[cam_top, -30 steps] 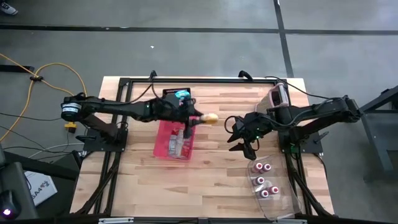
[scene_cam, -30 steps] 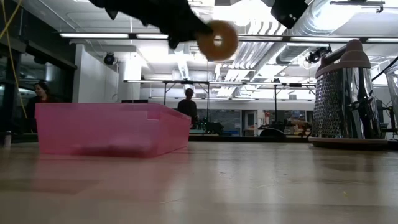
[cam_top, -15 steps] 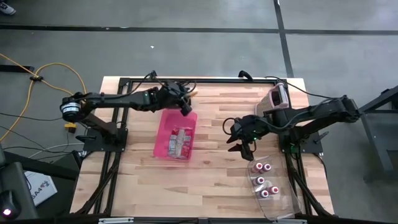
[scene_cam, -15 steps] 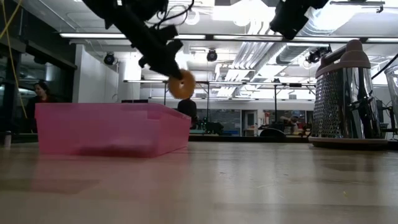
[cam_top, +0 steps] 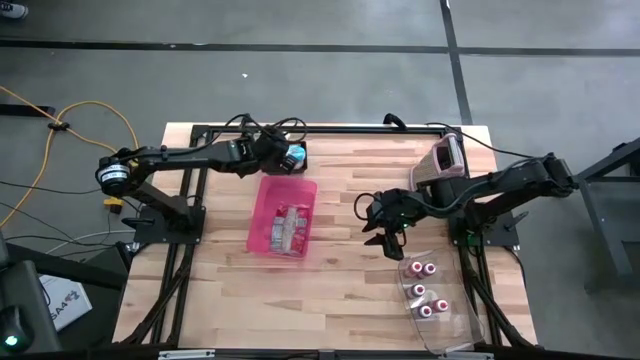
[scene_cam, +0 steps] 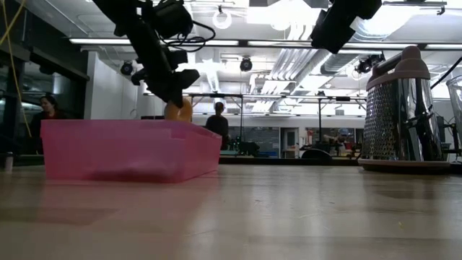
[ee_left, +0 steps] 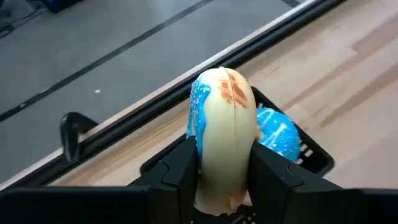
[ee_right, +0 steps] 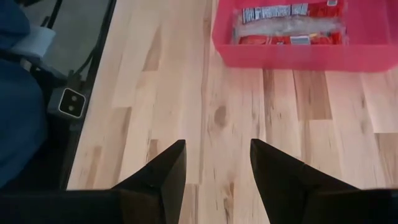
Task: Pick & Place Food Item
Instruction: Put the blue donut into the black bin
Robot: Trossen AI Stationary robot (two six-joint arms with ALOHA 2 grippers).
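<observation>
While the left tool (ee_left: 224, 180) is up at the far side of the bench (cam_top: 340, 290), it's pinching a donut (ee_left: 222, 146) edge-on between its two dark fingers (ee_left: 180, 171), so the jaws are pressed in on the pastry. The donut is pale and plain on the rim facing the wrist camera, with blue icing showing down one side and a little brown mark near the top. Right behind it in that wrist view there's a black tray (ee_left: 311, 152) with another blue-iced donut (ee_left: 277, 134) sitting in it, and from overhead you can see that blue one (cam_top: 293, 155) just beyond the far end of the pink bin (cam_top: 282, 218). In the low view the held donut (scene_cam: 178, 110) hangs just above the pink bin's rim, behind it from that angle, so I can't tell if it's over the bin or over the tray. The bin has some packaged stuff lying in it. The right tool (ee_right: 214, 168) is over bare wood near the middle of the bench, to the right of the bin, jaws spread with nothing between them. Over on the right there's a metal box grater (scene_cam: 403, 115) standing upright, and a clear tray (cam_top: 430, 300) with red-and-white pieces near the front right corner.
</observation>
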